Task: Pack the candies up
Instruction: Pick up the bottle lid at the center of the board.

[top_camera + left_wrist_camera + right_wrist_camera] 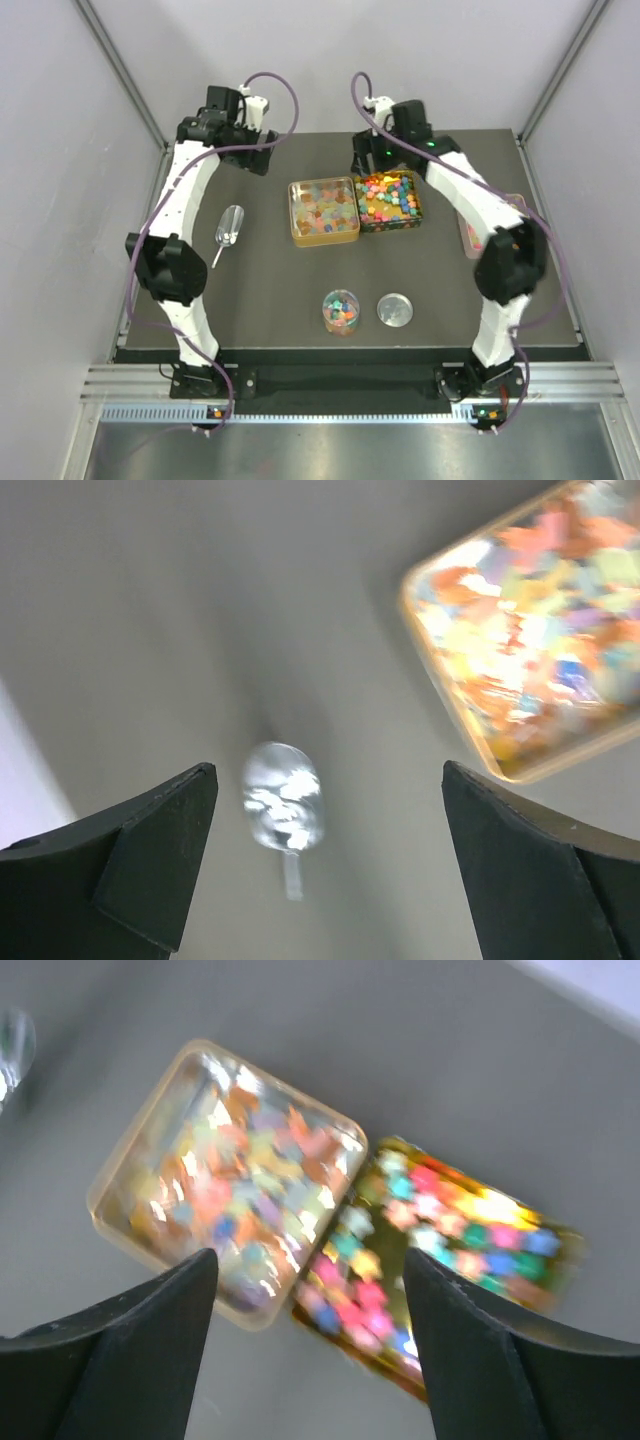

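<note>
The candies (390, 197) fill an open gold tin at the table's back centre. More candies lie in a clear square box (323, 211) just left of it. A small clear jar (341, 311) near the front also holds candies. My left gripper (252, 157) hovers open and empty at the back left. In the left wrist view it (328, 780) is above a clear scoop (283, 810). My right gripper (368, 155) hovers open and empty behind the tin. In the right wrist view it (308, 1260) is above the box (230, 1175) and the tin (450, 1250).
The clear scoop (228, 228) lies on the dark table left of the box. A round silver lid (394, 310) lies right of the jar. A pinkish container (468, 234) sits at the right edge, partly hidden by my right arm.
</note>
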Controlling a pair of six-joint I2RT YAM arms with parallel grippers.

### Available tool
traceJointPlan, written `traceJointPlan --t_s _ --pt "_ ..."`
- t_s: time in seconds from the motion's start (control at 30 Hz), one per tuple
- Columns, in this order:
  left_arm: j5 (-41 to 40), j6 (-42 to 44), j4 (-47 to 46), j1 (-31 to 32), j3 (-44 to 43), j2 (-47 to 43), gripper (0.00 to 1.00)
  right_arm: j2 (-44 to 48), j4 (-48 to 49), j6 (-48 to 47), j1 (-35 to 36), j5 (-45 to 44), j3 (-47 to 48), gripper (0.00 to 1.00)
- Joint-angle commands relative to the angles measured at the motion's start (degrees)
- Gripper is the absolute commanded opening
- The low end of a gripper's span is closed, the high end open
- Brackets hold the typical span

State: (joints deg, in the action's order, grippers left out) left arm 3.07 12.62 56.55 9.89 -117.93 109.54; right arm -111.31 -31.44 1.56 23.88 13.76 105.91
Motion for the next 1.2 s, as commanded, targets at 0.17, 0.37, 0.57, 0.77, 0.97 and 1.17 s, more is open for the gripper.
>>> traceJointPlan --t_s 0.17,0.37,0.57,0.77,0.97,1.17 --pt "33.56 -14.56 -6.89 -3.56 15.62 -4.42 0.98 29.03 -1.06 -47.68 -0.07 11.28 -40.49 0.54" --pt "35.16 -10.35 -5.49 -3.39 8.60 0.93 0.94 38.17 -5.64 -62.89 4.85 12.25 -55.36 0.43" --pt "32.53 -6.47 -3.73 -3.21 2.88 4.36 0.77 42.40 -10.21 -69.76 10.57 13.40 -62.49 0.42" --pt "29.46 -5.86 -3.12 -3.39 2.53 5.16 0.73 45.03 -16.36 -76.60 13.29 15.95 -64.07 0.42" --pt "27.87 -5.85 -2.77 -3.39 0.95 6.74 0.74 44.95 -17.96 -81.89 14.70 16.65 -65.56 0.40" --pt "27.08 -5.59 -2.41 -3.39 0.42 6.57 0.74 40.83 -15.76 -83.12 14.62 15.77 -64.69 0.34"
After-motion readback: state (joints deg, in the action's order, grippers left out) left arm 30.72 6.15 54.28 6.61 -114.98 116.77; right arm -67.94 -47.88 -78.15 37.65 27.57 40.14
